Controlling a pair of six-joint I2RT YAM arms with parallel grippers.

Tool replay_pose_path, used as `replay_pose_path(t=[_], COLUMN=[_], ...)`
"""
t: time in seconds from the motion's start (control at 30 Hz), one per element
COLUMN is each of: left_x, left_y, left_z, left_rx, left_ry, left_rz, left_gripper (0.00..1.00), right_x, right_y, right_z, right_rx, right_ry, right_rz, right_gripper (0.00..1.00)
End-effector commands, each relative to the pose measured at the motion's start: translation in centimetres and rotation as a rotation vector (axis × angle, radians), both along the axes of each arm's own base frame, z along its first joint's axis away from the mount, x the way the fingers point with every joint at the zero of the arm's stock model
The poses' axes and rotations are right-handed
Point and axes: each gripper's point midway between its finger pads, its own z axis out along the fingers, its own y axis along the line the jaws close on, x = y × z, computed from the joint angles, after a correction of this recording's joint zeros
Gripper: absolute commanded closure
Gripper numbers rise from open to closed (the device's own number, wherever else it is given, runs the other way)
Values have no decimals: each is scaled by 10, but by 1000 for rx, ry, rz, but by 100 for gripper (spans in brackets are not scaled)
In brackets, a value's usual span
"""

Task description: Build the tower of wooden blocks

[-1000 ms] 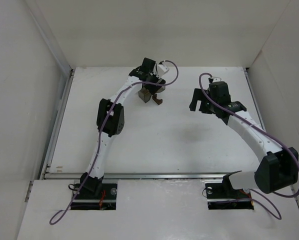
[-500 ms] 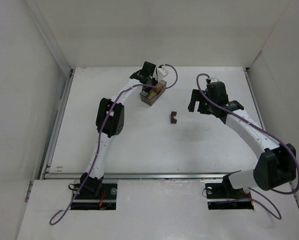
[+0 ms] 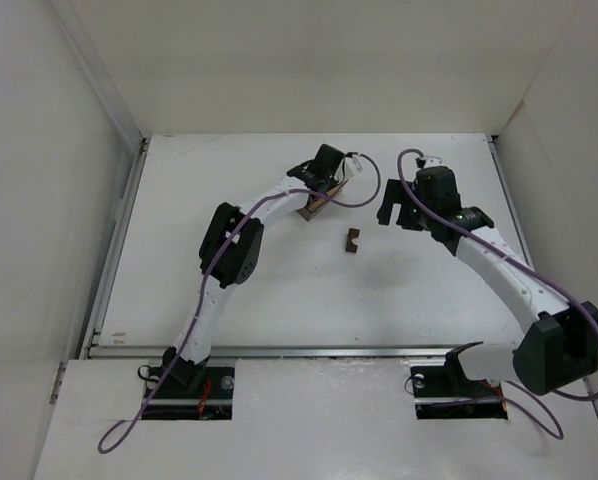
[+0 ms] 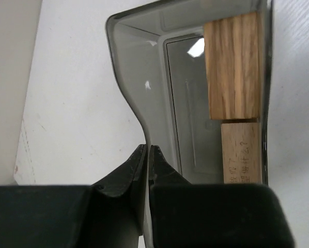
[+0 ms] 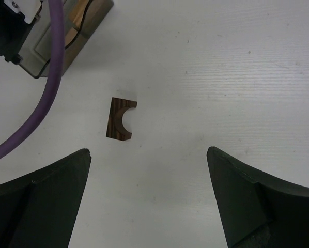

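grey bin (image 4: pixel 136 67) now nearer dark block (image 3: pixel 351 241)

- Left wrist view: the bin (image 4: pixel 139 72) runs off the top edge, and its near end is hidden behind the body of the left gripper (image 4: pixel 148 153) along the bottom.
- The upper light block (image 4: pixel 233 64) is cut by the top edge; the lower light block (image 4: pixel 241 152) is partly hidden behind that body, its faint print too small to read.
- Right wrist view: the bin, at upper left, is cut by the top edge and partly covered by a purple cable (image 5: pixel 54 31).
- The right gripper (image 5: pixel 148 151) has both fingers cut off by the bottom edge.
- Overhead view: the left arm (image 3: pixel 269 195) hides most of the bin.
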Motion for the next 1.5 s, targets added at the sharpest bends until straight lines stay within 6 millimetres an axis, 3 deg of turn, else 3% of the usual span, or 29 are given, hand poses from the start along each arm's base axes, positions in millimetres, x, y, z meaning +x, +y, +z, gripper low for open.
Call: replay_pose_path(t=[0.0, 0.07, 0.1, 0.17, 0.3, 0.43, 0.47, 0.53, 0.57, 0.67, 0.8, 0.87, 0.93, 0.97, 1.03, 1.1, 1.13, 1.27, 1.33, 1.37, 1.4, 1.43, 1.47], left_x=[-3, -16, -21, -15, 0, 20, 16, 14, 14, 4, -11, -18, -25, -28, -31, -30, -32, -29, -26, -34, -29, -24, -26], left_y=[14, 4, 5, 17, 33, 48, 51, 61, 65, 66, 68, 60, 60, 61, 54, 47, 48, 33, 29, 26, 25, 32, 20], left_z=[38, 38, 30, 36, 59, 95, 91, 106, 99, 109, 82, 79, 65, 65, 64, 67, 64, 100, 110, 101, 119, 119, 113], left_rx=[0, -47, -48, -28, 66, 157, 208, 342, 355, 436, 505, 510, 532, 497, 479, 390, 401, 252, 157, 132, 65, 27, -49], left_ry=[-27, 29, 58, 5, -151, -332, -359, -448, -503, -591, -570, -568, -525, -515, -466, -441, -398, -376, -339, -264, -254, -212, -138], left_rz=[-3, -64, -65, 10, 123, 186, 186, 183, 196, 196, 180, 167, 153, 172, 157, 177, 169, 182, 160, 142, 137, 136, 59], left_gripper=[100, 100, 100, 100, 100, 100, 100, 100, 100, 100, 100, 100, 91, 67, 36, 23, 20, 4, 1, 1, 1, 1, 1], right_x=[-2, -4, -7, -9, -11, -9, -9, -9, -11, -12, -18, -21, -23, -23, -24, -27, -28, -29, -30, -30, -30, -30, -30], right_y=[-2, -5, -6, -8, -9, -9, -9, -11, -11, -12, -16, -17, -18, -18, -18, -19, -19, -18, -16, -16, -13, -13, -11], right_z=[22, 22, 21, 21, 20, 25, 25, 29, 25, 32, 28, 31, 30, 30, 34, 33, 29, 32, 30, 30, 30, 30, 31], right_rx=[23, 17, 24, 20, 28, 33, 33, 48, 45, 62, 55, 67, 67, 67, 72, 73, 69, 79, 85, 85, 94, 94, 97], right_ry=[-75, -79, -79, -82, -81, -90, -90, -100, -92, -110, -108, -119, -119, -119, -130, -132, -123, -129, -126, -126, -123, -123, -129], right_rz=[-29, -39, -44, -51, -58, -71, -71, -90, -90, -108, -116, -121, -121, -121, -121, -121, -121, -112, -102, -102, -90, -90, -71], right_gripper=[0, 0, 0, 0, 0, 0, 0, 0, 0, 0, 0, 0, 0, 0, 0, 0, 0, 0, 0, 0, 0, 0, 0])
